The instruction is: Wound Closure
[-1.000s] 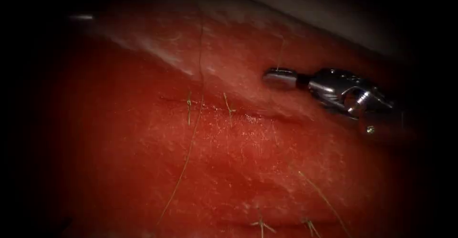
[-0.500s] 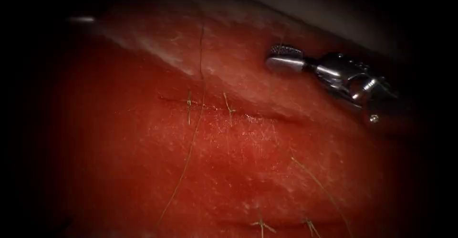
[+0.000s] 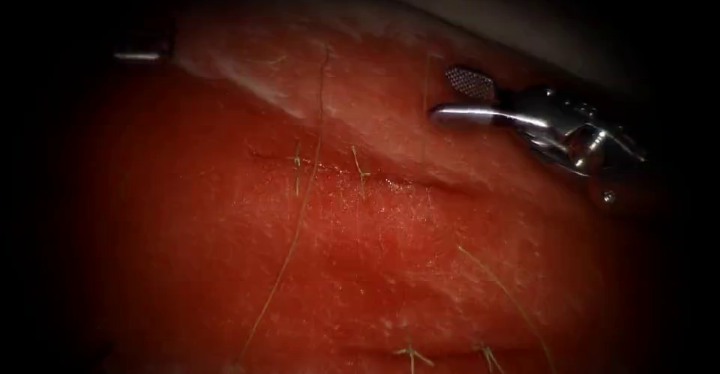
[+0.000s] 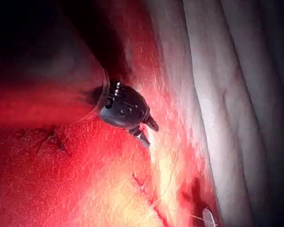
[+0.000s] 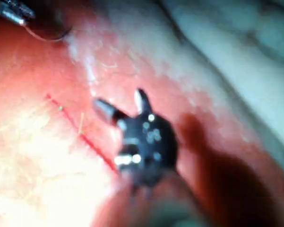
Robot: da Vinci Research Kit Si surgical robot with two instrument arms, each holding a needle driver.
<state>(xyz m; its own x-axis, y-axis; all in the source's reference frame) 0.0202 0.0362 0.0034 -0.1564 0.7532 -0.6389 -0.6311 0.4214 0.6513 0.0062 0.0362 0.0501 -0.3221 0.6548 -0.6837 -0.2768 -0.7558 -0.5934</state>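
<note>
The tissue [image 3: 360, 254] carries a cut [image 3: 390, 183] with two stitches [image 3: 296, 166] at its left end. My right tool [image 3: 450, 95] hovers above and to the right of the cut, jaws wide open and holding nothing. A long thread [image 3: 300, 216] runs from the far tissue edge down across the cut's left end. A fainter strand [image 3: 427, 89] hangs just left of the right tool's tips. My left tool [image 4: 148, 132] is over the tissue's far left edge, its jaws a little apart with nothing seen between them. A thin curved line [image 5: 47, 37] lies beside the left tool [image 5: 9, 12]; needle or thread, I cannot tell.
A second closed cut with stitch ends [image 3: 411, 353] lies near the front edge. Another loose thread [image 3: 502, 299] crosses the tissue at the lower right. Pale cloth [image 4: 236, 94] borders the tissue on its far side.
The right tool's jaws went from shut to wide open and the tool drifted slightly right. The left tool's glint at the far left moved down a little.
</note>
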